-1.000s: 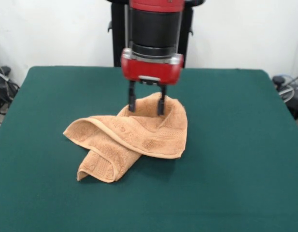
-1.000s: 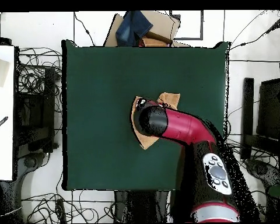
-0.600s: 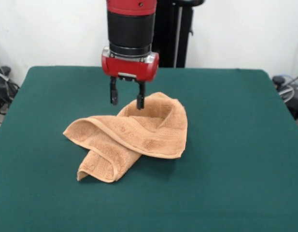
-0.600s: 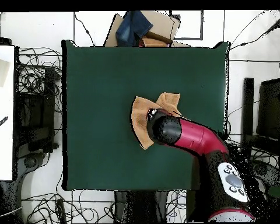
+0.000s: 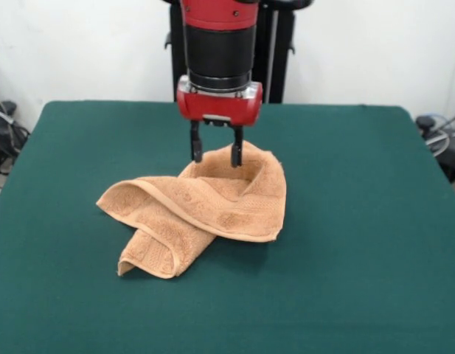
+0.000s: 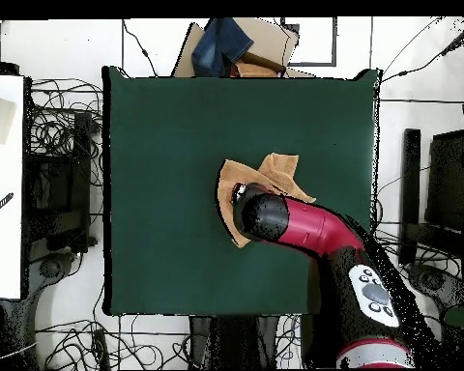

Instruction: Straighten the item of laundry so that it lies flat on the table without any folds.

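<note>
**Over the towel's back fold, the gripper slides back and the cloth stays put**

Above the far part of the towel (image 5: 201, 210) hangs the gripper (image 5: 216, 151); its two black fingers (image 5: 196, 150) stand apart with nothing between them; half a second ago it was further toward 9 o'clock in the front view, off the cloth's edge, and now it has slid back toward 3 o'clock; a second ago it sat nearer the front camera and slightly further toward 3 o'clock, with its tips well above the raised fold.

Near the middle of the table (image 5: 374, 221) the towel lies in the same bunched shape in all three moments; one long band runs from 9 o'clock to 3 o'clock; a flap is tucked under and pokes out at about 7 o'clock; a loop of cloth stands up at about 1 o'clock, just under the finger tips.

From above, the red arm (image 6: 308, 224) covers much of the towel; only its edges at 9 o'clock and 12 o'clock peek out.

So only the gripper has moved; the towel is still folded and the job looks hardly begun; it seems to be hunting for a good place to pinch, likely that raised loop.
</note>
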Action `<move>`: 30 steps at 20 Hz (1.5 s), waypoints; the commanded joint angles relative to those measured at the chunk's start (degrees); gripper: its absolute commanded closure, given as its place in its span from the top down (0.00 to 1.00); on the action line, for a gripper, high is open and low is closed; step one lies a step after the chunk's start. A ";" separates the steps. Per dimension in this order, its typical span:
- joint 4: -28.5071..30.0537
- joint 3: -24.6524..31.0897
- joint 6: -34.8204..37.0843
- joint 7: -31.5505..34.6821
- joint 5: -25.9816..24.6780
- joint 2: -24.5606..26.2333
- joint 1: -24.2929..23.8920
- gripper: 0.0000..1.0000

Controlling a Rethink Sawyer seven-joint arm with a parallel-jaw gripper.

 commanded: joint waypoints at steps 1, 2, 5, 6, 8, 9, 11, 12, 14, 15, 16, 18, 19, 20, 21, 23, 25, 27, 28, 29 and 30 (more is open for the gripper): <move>0.44 5.77 5.27 5.19 0.77 2.55 2.45 1.00; 0.46 5.80 6.25 5.14 1.01 2.66 2.34 1.00; 0.54 5.16 7.21 5.08 0.73 2.90 2.62 1.00; 1.00 5.15 6.53 5.14 0.58 3.00 2.48 1.00; 1.76 5.25 4.73 5.32 0.30 3.34 2.16 1.00; 2.44 5.52 2.93 5.61 0.13 3.41 1.86 1.00; 3.09 5.91 1.07 6.09 0.12 3.57 1.58 1.00; 3.04 5.92 0.93 6.25 0.20 3.59 1.66 1.00; 2.72 5.38 1.98 6.63 0.49 3.68 2.32 1.00; 2.42 5.24 2.75 6.53 0.58 3.80 2.52 1.00; 2.23 5.16 3.34 6.50 0.67 3.92 2.68 1.00; 1.92 4.98 3.71 6.71 0.86 4.22 2.93 1.00; 1.91 5.16 3.65 6.66 0.91 4.33 2.83 1.00; 1.91 5.34 3.58 6.61 0.96 4.44 2.73 1.00; 1.80 5.43 3.59 6.62 1.03 4.60 2.74 1.00; 1.95 5.79 3.29 6.62 1.14 4.75 2.55 1.00; 2.11 6.21 2.99 6.52 1.21 4.81 2.27 1.00; 2.16 6.56 2.68 6.56 1.33 5.00 2.17 1.00; 2.21 6.70 2.27 6.73 1.40 5.13 2.21 1.00; 2.20 6.83 2.17 6.84 1.51 5.25 2.25 1.00; 2.26 6.82 1.92 7.08 1.60 5.35 2.38 1.00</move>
